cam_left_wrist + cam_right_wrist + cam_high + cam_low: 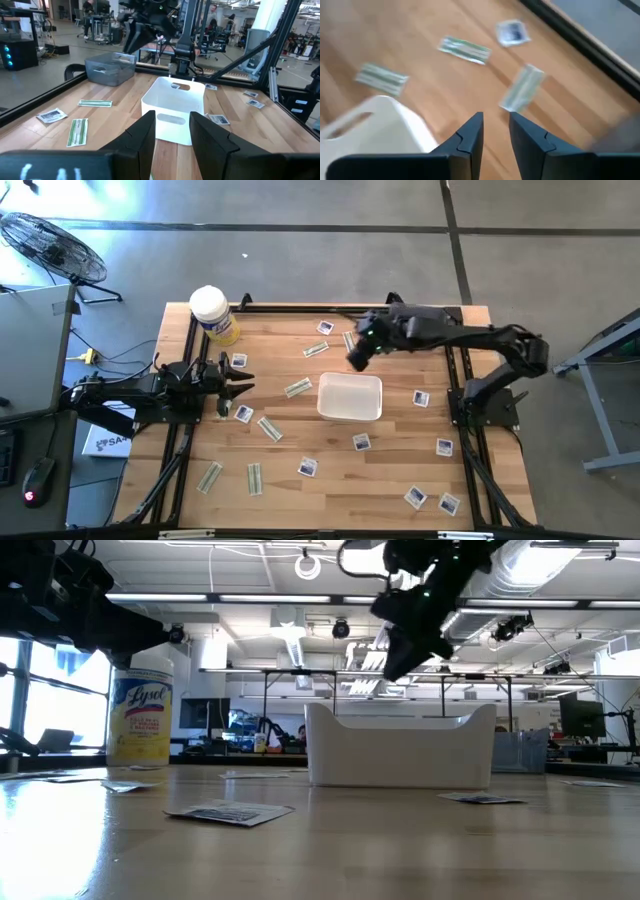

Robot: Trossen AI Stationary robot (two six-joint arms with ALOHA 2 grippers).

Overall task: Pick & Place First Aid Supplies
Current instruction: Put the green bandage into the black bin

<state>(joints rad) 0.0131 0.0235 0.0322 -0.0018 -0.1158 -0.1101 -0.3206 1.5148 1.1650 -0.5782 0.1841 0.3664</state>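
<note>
The first aid supplies lie flat and scattered on the wooden table: square white packets [308, 467] [421, 398] and narrow pale strips [297, 388] [254, 477]. A white tray [350, 397] stands mid-table. My right gripper [357, 360] hangs above the table by the tray's far edge, narrowly open [495, 122], with nothing between its fingers. Below it are a strip [522, 87] and another strip [464, 49]. My left gripper [243, 383] waits open [172, 132] at the table's left side, pointing at the tray [175, 107].
A yellow canister with a white lid [215, 315] stands at the far-left corner of the table. Black frame rails [180, 450] run along the left and right sides. More packets [444, 447] lie toward the near-right corner. In the low view a packet [230, 812] lies close in front.
</note>
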